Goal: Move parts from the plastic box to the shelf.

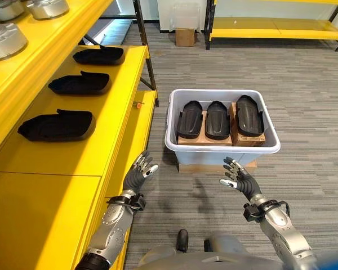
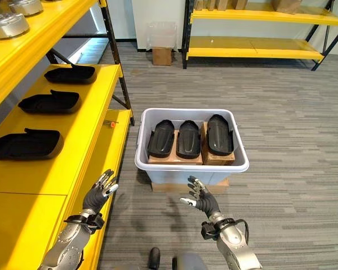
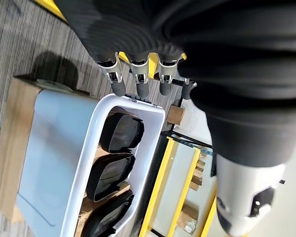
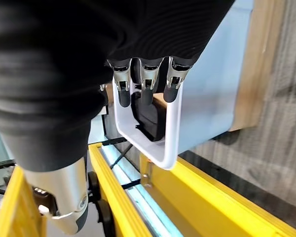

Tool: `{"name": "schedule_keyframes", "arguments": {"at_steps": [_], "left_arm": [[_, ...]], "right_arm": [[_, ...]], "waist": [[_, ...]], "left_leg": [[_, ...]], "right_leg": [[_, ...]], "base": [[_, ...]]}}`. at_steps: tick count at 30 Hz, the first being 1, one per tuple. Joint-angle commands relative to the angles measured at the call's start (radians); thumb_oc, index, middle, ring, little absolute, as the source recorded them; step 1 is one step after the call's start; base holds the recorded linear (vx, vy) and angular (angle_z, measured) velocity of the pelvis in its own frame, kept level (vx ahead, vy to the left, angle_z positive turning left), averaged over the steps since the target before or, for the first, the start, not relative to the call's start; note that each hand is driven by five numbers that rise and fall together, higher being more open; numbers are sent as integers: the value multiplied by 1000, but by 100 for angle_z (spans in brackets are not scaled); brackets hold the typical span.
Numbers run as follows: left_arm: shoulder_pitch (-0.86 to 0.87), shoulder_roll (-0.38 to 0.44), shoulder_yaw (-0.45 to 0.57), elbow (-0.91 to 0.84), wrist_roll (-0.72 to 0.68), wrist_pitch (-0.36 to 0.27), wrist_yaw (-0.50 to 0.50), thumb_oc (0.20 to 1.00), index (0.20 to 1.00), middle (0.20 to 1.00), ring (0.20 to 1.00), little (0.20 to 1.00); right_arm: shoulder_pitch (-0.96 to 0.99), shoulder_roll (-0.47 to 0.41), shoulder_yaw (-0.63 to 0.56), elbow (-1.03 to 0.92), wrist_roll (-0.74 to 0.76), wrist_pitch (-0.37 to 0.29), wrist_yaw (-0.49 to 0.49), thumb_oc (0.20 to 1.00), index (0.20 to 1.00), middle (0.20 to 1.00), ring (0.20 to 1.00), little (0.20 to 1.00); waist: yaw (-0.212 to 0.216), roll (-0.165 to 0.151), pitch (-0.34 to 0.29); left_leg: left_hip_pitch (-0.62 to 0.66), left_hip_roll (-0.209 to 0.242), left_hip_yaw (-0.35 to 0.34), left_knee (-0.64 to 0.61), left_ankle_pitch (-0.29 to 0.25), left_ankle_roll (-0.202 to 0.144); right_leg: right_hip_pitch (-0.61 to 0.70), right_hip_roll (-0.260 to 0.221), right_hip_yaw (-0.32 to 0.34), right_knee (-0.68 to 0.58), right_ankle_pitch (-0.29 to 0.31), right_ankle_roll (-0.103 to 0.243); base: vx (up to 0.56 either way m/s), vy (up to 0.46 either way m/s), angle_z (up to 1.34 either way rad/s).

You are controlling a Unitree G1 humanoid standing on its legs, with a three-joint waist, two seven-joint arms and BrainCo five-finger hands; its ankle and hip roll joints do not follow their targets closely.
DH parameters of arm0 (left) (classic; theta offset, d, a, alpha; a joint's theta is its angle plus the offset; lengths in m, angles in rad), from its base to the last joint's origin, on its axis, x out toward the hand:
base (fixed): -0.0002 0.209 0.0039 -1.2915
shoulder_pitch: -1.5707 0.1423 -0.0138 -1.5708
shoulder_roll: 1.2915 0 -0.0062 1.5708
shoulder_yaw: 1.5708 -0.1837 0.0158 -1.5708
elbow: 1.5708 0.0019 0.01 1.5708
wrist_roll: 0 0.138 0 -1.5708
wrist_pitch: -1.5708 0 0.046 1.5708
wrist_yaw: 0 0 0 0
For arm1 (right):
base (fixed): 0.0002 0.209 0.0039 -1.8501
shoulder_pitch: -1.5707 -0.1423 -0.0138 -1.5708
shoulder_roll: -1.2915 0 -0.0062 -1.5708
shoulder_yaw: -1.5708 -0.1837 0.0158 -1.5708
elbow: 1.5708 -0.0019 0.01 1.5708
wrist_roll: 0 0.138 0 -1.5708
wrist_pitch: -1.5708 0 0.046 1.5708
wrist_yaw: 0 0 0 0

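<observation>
Three black, shoe-shaped molded parts (image 1: 219,119) are sitting side by side in the plastic box (image 1: 222,149), propped on brown cardboard blocks (image 1: 246,136); the right one is lying a bit farther back than the other two. The box is pale grey-white with a rolled rim and is resting on a thick cardboard box (image 1: 186,167) on the grey carpet floor (image 1: 304,101). Both hands are hovering just near of the box, not touching it: the left hand (image 1: 139,171) off its near-left corner, the right hand (image 1: 238,177) just in front of the near wall, both with fingers relaxed and spread, holding nothing. On the left, the yellow shelf (image 1: 110,126) is already carrying three similar black parts (image 1: 57,125) in a row going from near to far, with round silver metal parts (image 1: 5,40) sitting on the level above.
</observation>
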Motion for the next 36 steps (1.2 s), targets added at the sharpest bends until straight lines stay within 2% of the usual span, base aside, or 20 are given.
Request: {"name": "schedule_keyframes", "arguments": {"at_steps": [1,2,3,4,5,8,14,17,18,20,22,23,26,27,28,29,34,36], "left_arm": [[-9,-3,29,-44,5,-41,-11,1000,1000,1000,1000,1000],[-5,-4,30,-45,1,-43,-13,1000,1000,1000,1000,1000],[-1,-7,37,-44,4,-45,-10,1000,1000,1000,1000,1000],[6,-10,39,-40,4,-44,-15,1000,1000,1000,1000,1000],[10,-23,35,-28,9,-42,-16,1000,1000,1000,1000,1000],[17,-36,42,-25,-4,-40,-21,1000,1000,1000,1000,1000],[1,-41,16,-9,-26,-33,-21,1000,1000,1000,1000,1000],[7,-42,14,-13,-29,-29,-26,1000,1000,1000,1000,1000],[10,-47,22,-14,-35,-30,-25,1000,1000,1000,1000,1000],[4,-48,23,-6,-38,-31,-22,1000,1000,1000,1000,1000],[-3,-47,20,-3,-43,-28,-15,1000,1000,1000,1000,1000],[1,-44,20,-10,-48,-25,-15,1000,1000,1000,1000,1000],[12,-41,13,2,-37,-28,-12,1000,1000,1000,1000,1000],[18,-40,16,2,-37,-30,-13,1000,1000,1000,1000,1000],[29,-42,28,2,-31,-29,-24,1000,1000,1000,1000,1000],[34,-40,33,-10,-35,-31,-34,1000,1000,1000,1000,1000],[32,-12,42,-19,-21,-33,-31,1000,1000,1000,1000,1000],[21,2,38,-35,-19,-35,-31,1000,1000,1000,1000,1000]], "right_arm": [[-24,17,-27,-29,-8,-39,0,1000,1000,1000,1000,1000],[-22,16,-30,-34,-19,-33,-2,1000,1000,1000,1000,1000],[-24,10,-32,-41,-36,-31,-1,1000,1000,1000,1000,1000],[-19,7,-32,-43,-34,-26,3,1000,1000,1000,1000,1000],[-18,11,-27,-37,-35,-25,8,1000,1000,1000,1000,1000],[-29,-12,-29,-45,-25,-30,14,1000,1000,1000,1000,1000],[-26,-40,-49,-49,-4,-41,-3,1000,1000,1000,1000,1000],[-15,-46,-57,-54,1,-42,-5,1000,1000,1000,1000,1000],[-9,-49,-63,-57,11,-47,-5,1000,1000,1000,1000,1000],[-25,-57,-58,-55,18,-51,-4,1000,1000,1000,1000,1000],[-30,-57,-60,-57,19,-55,-16,1000,1000,1000,1000,1000],[-32,-56,-67,-62,21,-61,-28,1000,1000,1000,1000,1000],[-24,-57,-82,-67,32,-72,-45,1000,1000,1000,1000,1000],[-19,-59,-85,-65,35,-70,-44,1000,1000,1000,1000,1000],[-7,-52,-90,-52,26,-65,-30,1000,1000,1000,1000,1000],[3,-43,-98,-50,28,-60,-25,1000,1000,1000,1000,1000],[-23,-14,-79,-45,25,-54,-22,1000,1000,1000,1000,1000],[-35,-17,-80,-58,18,-55,-27,1000,1000,1000,1000,1000]], "waist": [[-4,6,-45],[-17,4,-46],[-23,-7,-45],[-23,-11,-53],[-14,-28,-80],[-10,-26,-108],[-10,-15,-131],[-12,-11,-139],[-14,-15,-132],[2,-35,-97],[9,-55,-70],[7,-69,-60],[10,-68,-55],[13,-59,-53],[13,-38,-70],[15,-32,-78],[25,-47,-79],[22,-53,-73]], "left_leg": [[35,63,1,17,-56,-42],[64,57,-11,4,-73,-55],[96,63,-15,-8,-96,-69],[111,66,-12,-18,-102,-74],[120,75,-7,-19,-122,-85],[113,136,-6,14,-133,-121],[95,239,-9,25,-56,-186],[98,258,-11,20,-43,-197],[65,275,-17,101,-15,-212],[-20,243,-50,282,37,-219],[-87,223,-45,345,62,-211],[-120,275,13,269,71,-209],[-135,348,62,118,95,-227],[-127,353,61,109,98,-234],[-102,336,69,86,50,-229],[-88,321,101,85,28,-221],[-52,266,190,50,-12,-188],[-61,254,196,49,-18,-181]], "right_leg": [[129,-38,-43,-380,309,24],[123,-83,-14,-510,364,41],[126,-107,11,-594,416,62],[155,-105,0,-617,415,62],[177,-101,-18,-634,417,62],[225,-62,-66,-655,387,44],[282,4,-120,-701,330,5],[298,24,-124,-710,310,-7],[314,49,-120,-701,281,-34],[334,49,-115,-697,274,-53],[350,34,-125,-695,271,-57],[357,18,-138,-694,267,-48],[375,2,-128,-696,256,-21],[378,0,-118,-691,251,-17],[391,-14,-98,-695,250,-4],[402,-44,-96,-702,257,11],[366,-112,-54,-705,293,54],[348,-126,-52,-709,302,65]], "base": [[209,-134,-7],[348,-275,-7],[336,-271,-7],[331,-318,8],[249,-247,44],[204,-313,37],[80,-231,14],[67,-148,35],[32,-180,23],[-12,-157,19],[-7,-35,20],[57,30,13],[95,103,40],[164,251,-11],[235,345,-77],[250,365,-91],[97,233,-52],[28,108,-17]]}}
